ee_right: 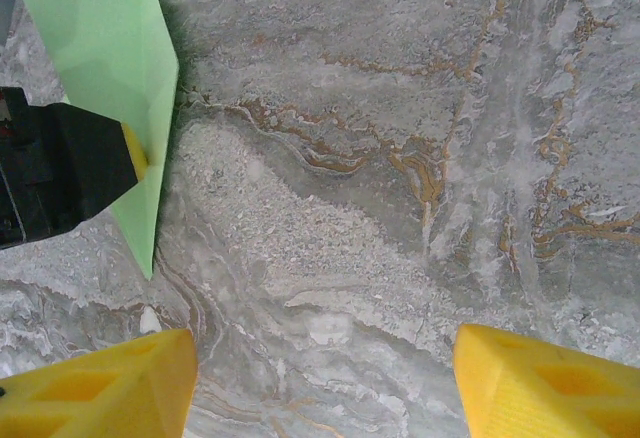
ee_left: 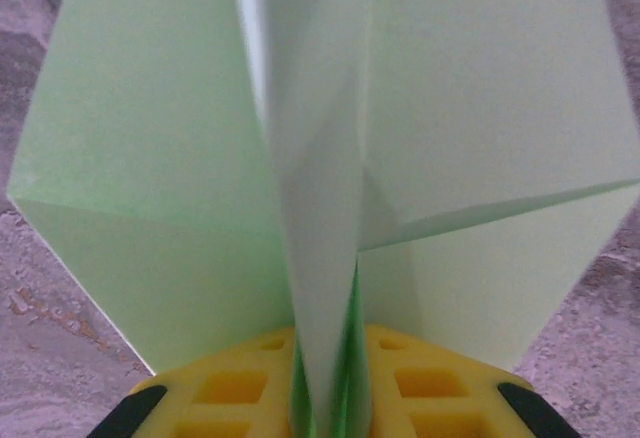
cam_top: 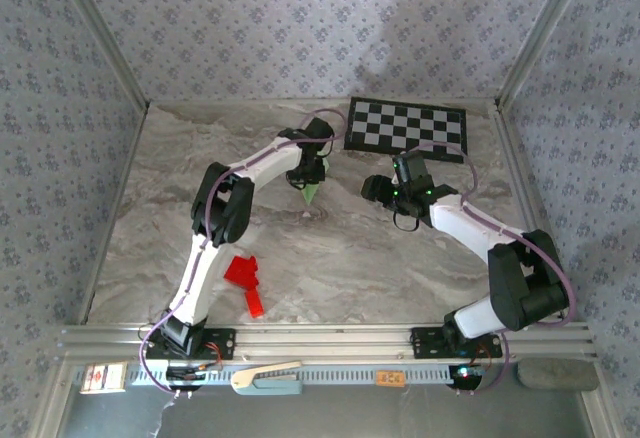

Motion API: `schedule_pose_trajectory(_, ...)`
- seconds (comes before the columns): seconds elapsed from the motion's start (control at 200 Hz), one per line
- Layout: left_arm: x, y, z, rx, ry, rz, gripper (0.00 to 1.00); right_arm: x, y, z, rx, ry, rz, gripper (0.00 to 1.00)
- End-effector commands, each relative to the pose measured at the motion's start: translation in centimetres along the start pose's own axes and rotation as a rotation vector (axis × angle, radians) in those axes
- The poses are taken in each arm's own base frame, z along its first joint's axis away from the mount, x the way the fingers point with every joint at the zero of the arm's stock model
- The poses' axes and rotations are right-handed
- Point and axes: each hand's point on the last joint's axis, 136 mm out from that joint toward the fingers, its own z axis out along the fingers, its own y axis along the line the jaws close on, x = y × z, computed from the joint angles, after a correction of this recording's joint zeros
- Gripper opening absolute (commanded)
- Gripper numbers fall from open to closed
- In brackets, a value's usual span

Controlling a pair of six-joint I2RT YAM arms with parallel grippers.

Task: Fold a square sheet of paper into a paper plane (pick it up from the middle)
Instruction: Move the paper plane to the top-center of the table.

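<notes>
The pale green paper plane lies on the marble table, centre fold up, just below my left gripper. In the left wrist view its centre fold runs down between my yellow jaws, and its wings spread to both sides. The left gripper is slightly open around that fold. My right gripper hovers to the right of the plane, apart from it. Its yellow fingers stand wide open over bare marble with nothing between them. From the right wrist, the plane shows at the upper left, under the left gripper's black body.
A black-and-white checkerboard lies at the back right of the table. A small bright red paper shape lies near the left arm's base. Metal rails and patterned walls close in the table on three sides.
</notes>
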Motion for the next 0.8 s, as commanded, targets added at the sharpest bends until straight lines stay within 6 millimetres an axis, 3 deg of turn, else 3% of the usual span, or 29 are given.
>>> schedule_pose_trajectory(0.0, 0.2, -0.2, 0.2, -0.028, 0.005, 0.012, 0.22, 0.2, 0.0, -0.5, 0.000, 0.005, 0.014, 0.70)
schedule_pose_trajectory(0.795, 1.8, 0.0, 2.6, -0.059, 0.047, 0.040, 0.41, 0.5, -0.4, -0.2, 0.018, 0.018, 0.014, 0.70)
